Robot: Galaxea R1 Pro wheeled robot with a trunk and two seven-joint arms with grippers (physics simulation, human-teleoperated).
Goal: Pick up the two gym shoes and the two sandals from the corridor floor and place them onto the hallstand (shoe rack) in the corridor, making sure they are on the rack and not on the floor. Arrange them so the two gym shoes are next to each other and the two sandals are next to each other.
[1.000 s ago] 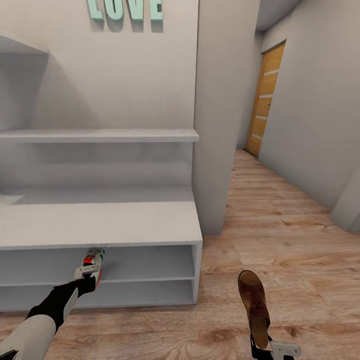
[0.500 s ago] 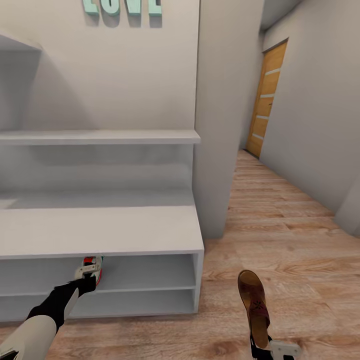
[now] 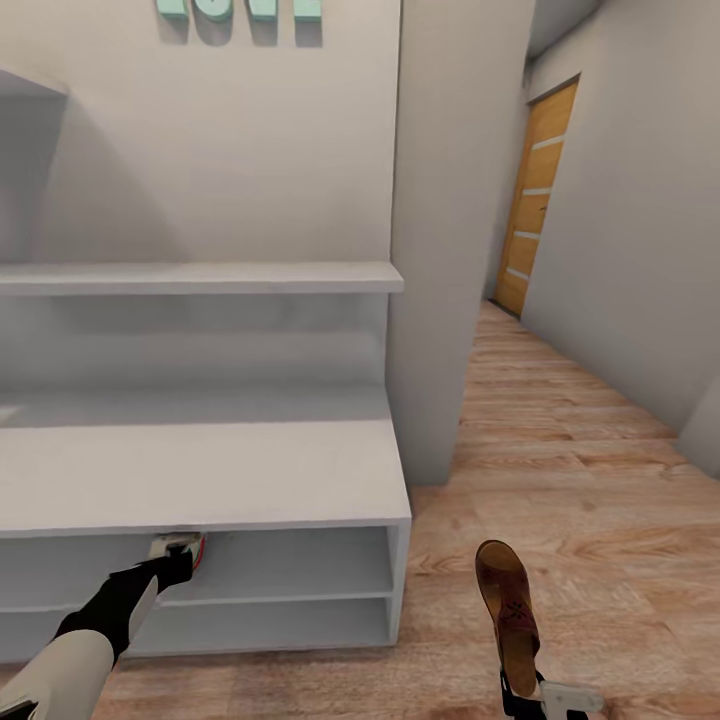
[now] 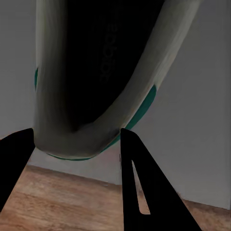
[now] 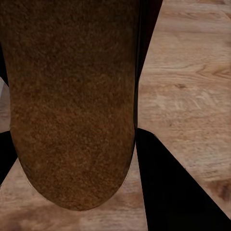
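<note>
1. The left gripper (image 3: 178,548) clasps a gym shoe (image 3: 196,545), carried into the upper tier of the hallstand (image 3: 200,470)'s low bench; the bench top hides most of the shoe in the head view.
2. In the left wrist view, black fingers (image 4: 139,192) press both sides of the gym shoe (image 4: 96,72)'s heel, against grey panel.
3. The right gripper (image 3: 530,695) grips a brown sandal (image 3: 508,610) by its heel, held above the corridor floor (image 3: 600,480), right of the hallstand.
4. The right wrist view shows the sandal (image 5: 72,96) footbed between dark fingers (image 5: 168,187).
5. Teal letters (image 3: 240,10) hang above; a wooden door (image 3: 535,200) stands down the corridor.
</note>
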